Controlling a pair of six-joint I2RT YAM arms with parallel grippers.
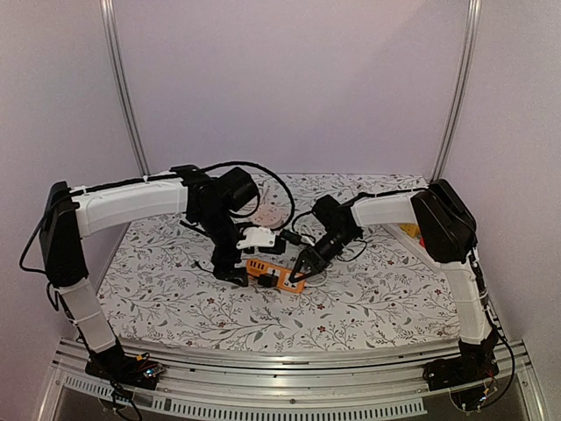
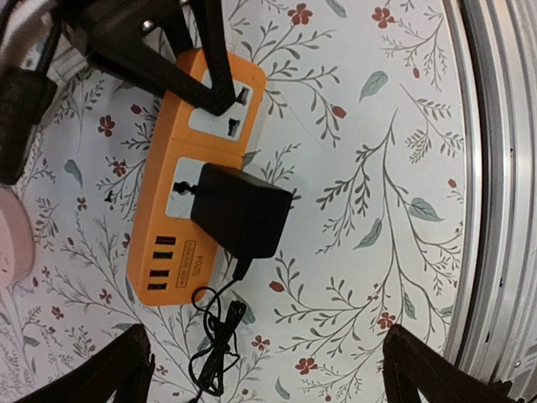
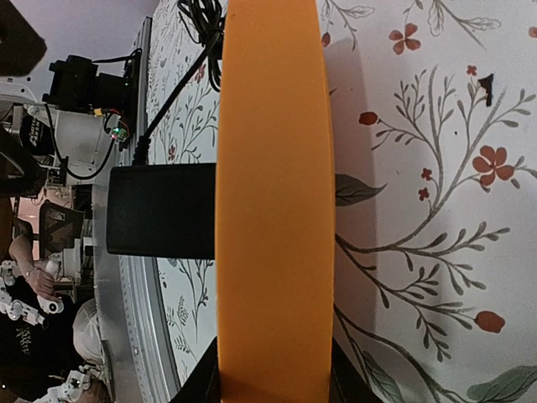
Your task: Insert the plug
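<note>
I judge the plug (image 2: 242,210) seated in the power strip (image 2: 159,252) on the worktop (image 2: 377,168), overhanging toward 4 o'clock. My right fingers (image 2: 214,59) pinch the strip's 12 o'clock end. My left fingers (image 2: 126,369) hang wide and empty. More than letting go is left.

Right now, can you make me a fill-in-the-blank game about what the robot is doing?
The power strip is ____ in colour.
The plug sitting on the power strip is ____.
The left jaws stand wide ____.
The right jaws squeeze the end of the power ____.
Missing words: orange, black, open, strip.
</note>
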